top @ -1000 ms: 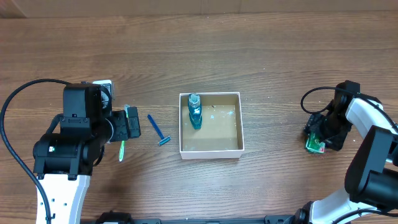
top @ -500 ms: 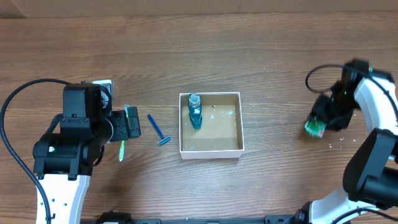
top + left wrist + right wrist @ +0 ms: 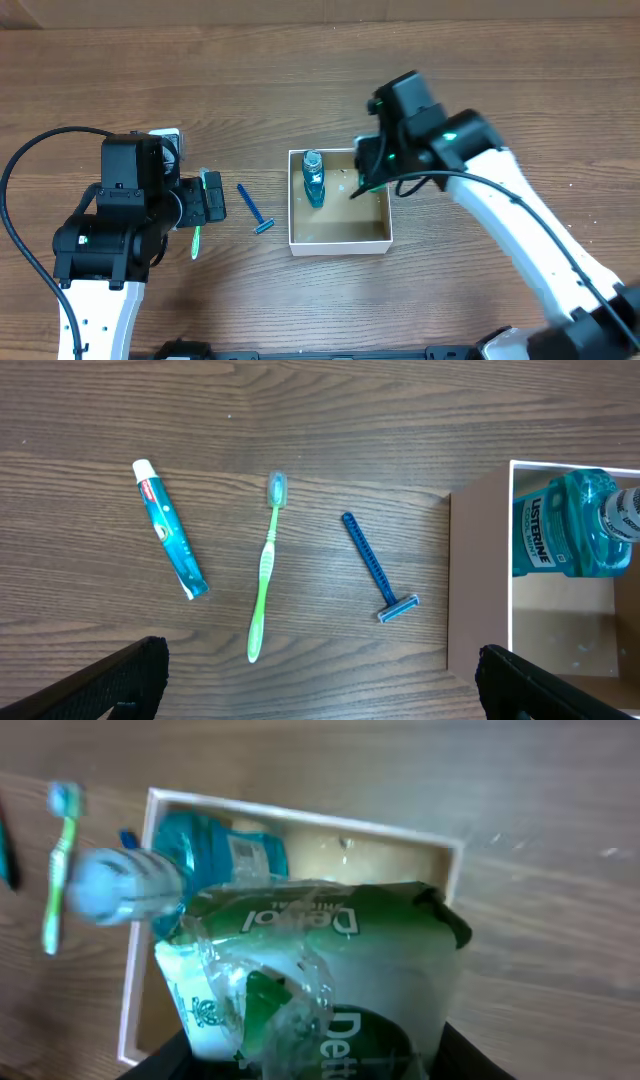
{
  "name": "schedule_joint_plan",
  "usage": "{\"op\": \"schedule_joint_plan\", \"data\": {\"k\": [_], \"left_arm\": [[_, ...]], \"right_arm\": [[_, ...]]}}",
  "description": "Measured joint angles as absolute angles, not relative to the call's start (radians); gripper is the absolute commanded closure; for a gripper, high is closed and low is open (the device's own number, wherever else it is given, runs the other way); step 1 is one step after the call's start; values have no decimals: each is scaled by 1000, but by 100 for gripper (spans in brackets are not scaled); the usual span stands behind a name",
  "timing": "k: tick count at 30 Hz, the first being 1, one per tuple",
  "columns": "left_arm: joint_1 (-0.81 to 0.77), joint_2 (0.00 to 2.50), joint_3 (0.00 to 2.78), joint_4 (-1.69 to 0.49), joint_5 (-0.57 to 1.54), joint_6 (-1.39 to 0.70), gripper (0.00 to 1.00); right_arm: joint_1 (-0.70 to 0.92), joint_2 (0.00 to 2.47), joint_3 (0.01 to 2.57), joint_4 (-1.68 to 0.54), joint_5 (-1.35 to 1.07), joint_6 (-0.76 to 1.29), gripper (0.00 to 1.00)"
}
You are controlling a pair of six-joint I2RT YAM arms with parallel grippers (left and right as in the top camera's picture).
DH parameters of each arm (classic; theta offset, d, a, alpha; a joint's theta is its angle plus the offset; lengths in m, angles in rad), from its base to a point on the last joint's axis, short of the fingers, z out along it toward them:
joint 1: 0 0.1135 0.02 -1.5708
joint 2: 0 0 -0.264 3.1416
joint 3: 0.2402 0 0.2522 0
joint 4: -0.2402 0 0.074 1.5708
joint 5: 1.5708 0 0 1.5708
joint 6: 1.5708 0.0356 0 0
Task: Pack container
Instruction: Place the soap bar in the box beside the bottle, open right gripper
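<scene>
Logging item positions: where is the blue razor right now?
In the overhead view the blue razor lies on the table left of centre, outside the container, between its left wall and the green toothbrush.

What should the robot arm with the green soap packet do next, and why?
Probably lower it: the right gripper holds the green Dettol soap packet above the white-walled cardboard box, where floor beside the blue mouthwash bottle looks free.

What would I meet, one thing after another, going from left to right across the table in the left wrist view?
Blue-green toothpaste tube with a white cap → green plastic toothbrush → blue disposable razor → small square white-walled container, with the blue mouthwash bottle inside it.
</scene>
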State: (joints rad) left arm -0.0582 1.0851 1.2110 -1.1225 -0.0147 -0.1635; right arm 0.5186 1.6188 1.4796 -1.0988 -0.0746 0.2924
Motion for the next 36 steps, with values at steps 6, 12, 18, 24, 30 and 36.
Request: {"op": "schedule_joint_plan", "data": {"k": [6, 12, 18, 24, 30, 36], "left_arm": [[-58, 1085, 1211, -1128, -15, -163, 0], [-58, 1085, 1211, -1130, -15, -163, 0], [-58, 1085, 1211, -1129, -15, -163, 0], [-58, 1085, 1211, -1129, -15, -163, 0], [-60, 1085, 1211, -1096, 46, -174, 0], [-154, 1255, 1216, -1088, 79, -266, 0]], "right_arm": [[530, 1788, 1398, -990, -64, 322, 59], [530, 1862, 1391, -916, -67, 318, 23], [533, 1862, 1409, -956, -67, 318, 18], [570, 1694, 1548, -1068, 102, 327, 0], [398, 1398, 1603, -1150, 163, 357, 0], [-29, 1405, 1560, -1259, 58, 338, 0]]}}
